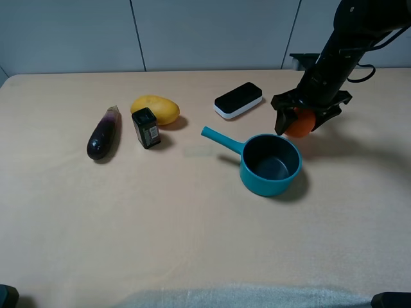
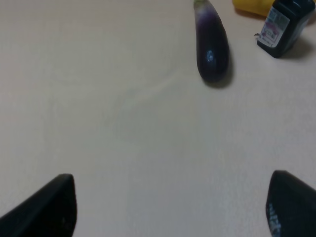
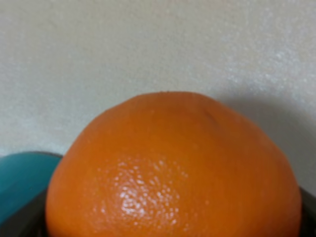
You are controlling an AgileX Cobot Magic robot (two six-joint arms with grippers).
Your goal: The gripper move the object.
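The orange (image 1: 301, 124) is held clamped in the right gripper (image 1: 299, 128), at one o'clock of the pot (image 1: 270, 186); setting down is judged left; the left gripper (image 2: 170, 210) is spread wide, empty

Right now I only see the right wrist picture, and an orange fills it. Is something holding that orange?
Observer: Yes, the right gripper is shut on the orange, just beyond the pot.
Operator: And the other arm?
Observer: The left gripper is open over bare table, with an eggplant ahead of it.
Operator: Anything else lying about?
Observer: A mango, a dark bottle and a black-and-white case.
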